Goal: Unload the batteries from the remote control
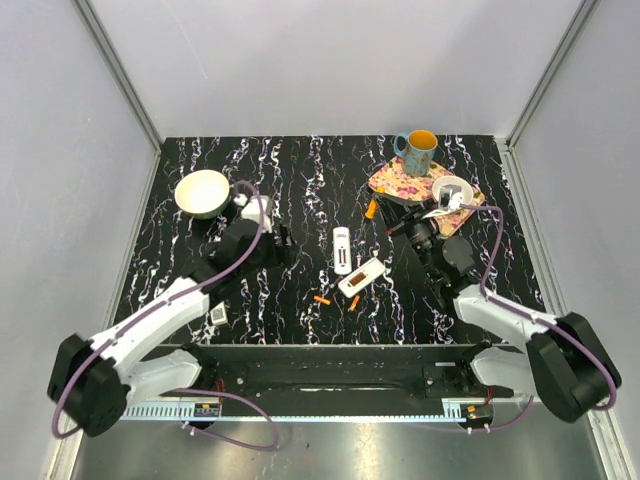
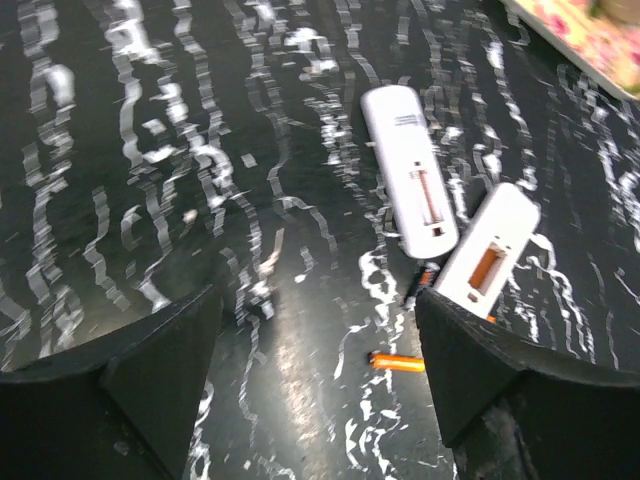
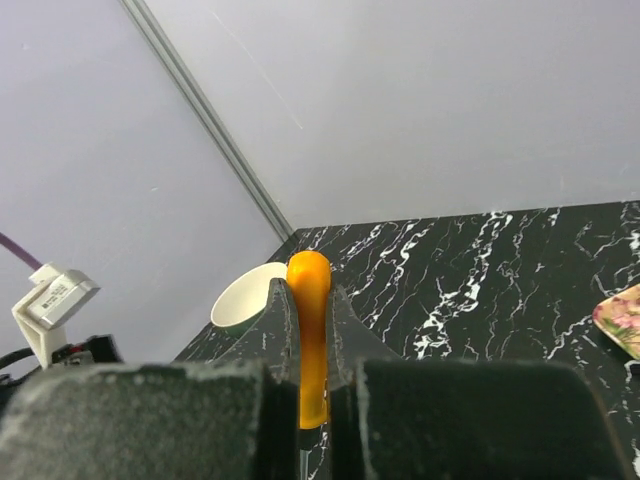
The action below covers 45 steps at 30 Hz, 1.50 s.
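Note:
Two white remotes lie back-up mid-table, one straight (image 1: 341, 250) and one tilted (image 1: 362, 277), both with open compartments showing orange inside (image 2: 428, 198) (image 2: 488, 262). Two loose orange batteries (image 1: 321, 299) (image 1: 354, 302) lie just in front of them; one shows in the left wrist view (image 2: 397, 361). My left gripper (image 1: 282, 250) is open and empty, hovering left of the remotes (image 2: 320, 370). My right gripper (image 1: 385, 212) is raised behind the remotes, shut on a thin orange tool with a rounded tip (image 3: 309, 330) (image 1: 372, 208).
A cream bowl (image 1: 203, 193) stands at the back left, also in the right wrist view (image 3: 240, 298). A floral tray (image 1: 400, 182) at the back right carries a white cup (image 1: 453, 190), with a blue-and-yellow mug (image 1: 418, 152) behind. A small white piece (image 1: 218, 316) lies front left.

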### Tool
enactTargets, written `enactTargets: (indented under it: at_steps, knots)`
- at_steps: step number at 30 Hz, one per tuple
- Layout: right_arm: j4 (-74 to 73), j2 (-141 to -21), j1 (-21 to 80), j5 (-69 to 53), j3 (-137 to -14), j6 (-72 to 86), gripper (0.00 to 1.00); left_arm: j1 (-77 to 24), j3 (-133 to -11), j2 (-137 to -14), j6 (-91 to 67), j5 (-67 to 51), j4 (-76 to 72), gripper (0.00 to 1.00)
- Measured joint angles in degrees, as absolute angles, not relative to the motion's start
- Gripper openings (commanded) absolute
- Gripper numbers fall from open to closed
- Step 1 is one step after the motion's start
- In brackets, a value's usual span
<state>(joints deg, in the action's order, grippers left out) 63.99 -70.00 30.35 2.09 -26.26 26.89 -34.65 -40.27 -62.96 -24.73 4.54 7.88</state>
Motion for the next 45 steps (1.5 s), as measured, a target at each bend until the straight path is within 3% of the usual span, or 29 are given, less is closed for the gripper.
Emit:
enactTargets:
  at_steps: [7, 17, 30, 39, 45]
  knots:
    - [55.42, -62.02, 30.35, 2.33, -24.77, 23.66, 0.0, -34.65, -39.48, -53.63, -30.22, 18.48, 22.04, 0.92]
    - [50.98, -61.76, 30.37, 1.85, -23.88, 22.96, 0.0, -34.35, -40.53, -57.95, -39.97, 33.36, 38.57, 0.99]
    - [50.57, -62.0, 30.37, 1.34, -22.37, 23.16, 0.0, -20.51, -40.14, -67.24, -44.66, 34.96, 39.97, 0.99]
    - [50.26, -62.02, 30.37, 1.3, -22.06, 23.18, 0.0, -9.98, -36.86, -72.69, -40.75, 25.76, 31.79, 0.91]
    - [50.26, -62.04, 30.37, 1.34, -21.93, 23.18, 0.0, -8.29, -37.34, -77.76, -38.83, 21.08, 28.86, 0.66]
